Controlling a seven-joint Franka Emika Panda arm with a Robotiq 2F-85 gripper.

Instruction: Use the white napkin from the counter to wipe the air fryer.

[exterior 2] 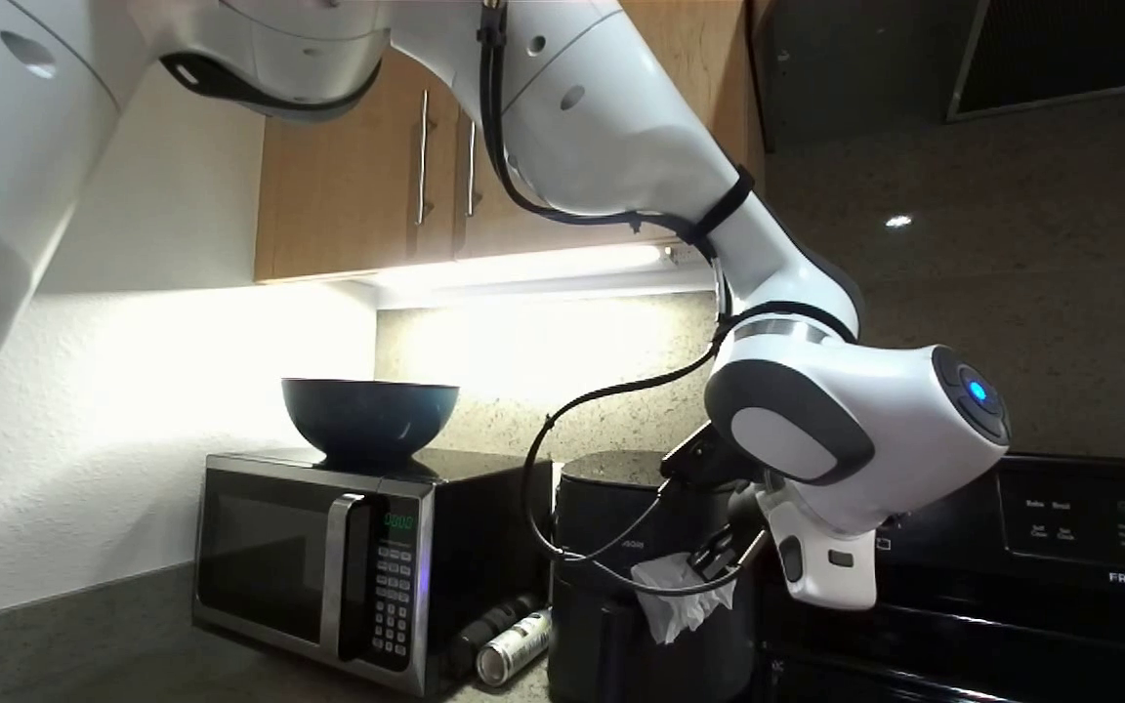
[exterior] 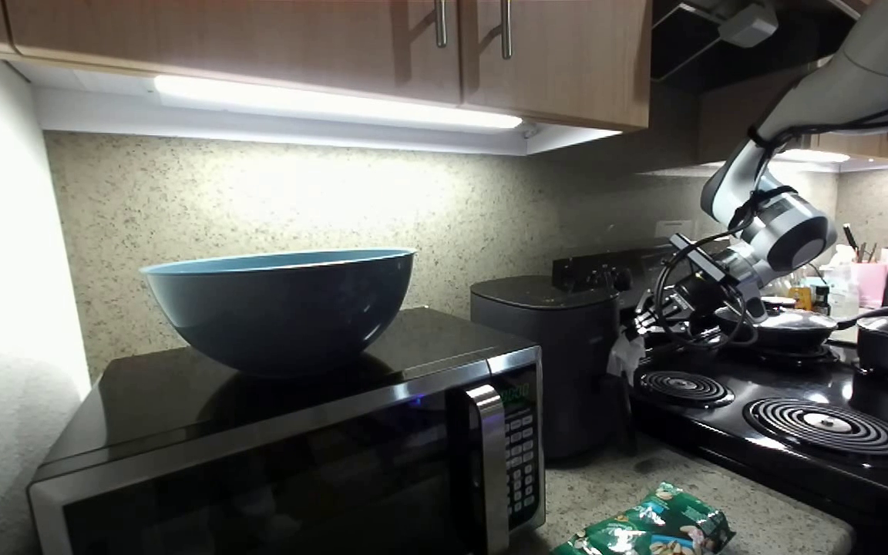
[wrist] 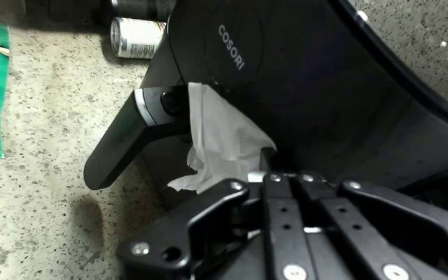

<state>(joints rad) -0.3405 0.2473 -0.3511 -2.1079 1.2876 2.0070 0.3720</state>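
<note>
The white napkin [exterior: 627,356] is crumpled and hangs from my gripper's fingertips. It also shows in an exterior view [exterior 2: 675,598] and in the wrist view [wrist: 224,136]. My gripper [exterior: 639,325] is shut on the napkin, at the front of the air fryer [exterior: 560,378]. The air fryer is black and boxy with a COSORI label, and fills much of the wrist view [wrist: 305,77]. There the napkin lies against or just before its front, beside the handle [wrist: 117,142]. Contact cannot be told for certain. The speckled counter [wrist: 45,136] lies below.
The microwave [exterior 2: 270,547] stands beside the air fryer with a blue bowl [exterior 2: 367,415] on top. A can [exterior 2: 514,646] lies between them. A green packet [exterior: 660,524] is on the counter. The black stovetop [exterior: 721,432] bears pans. Cabinets [exterior: 259,46] hang above.
</note>
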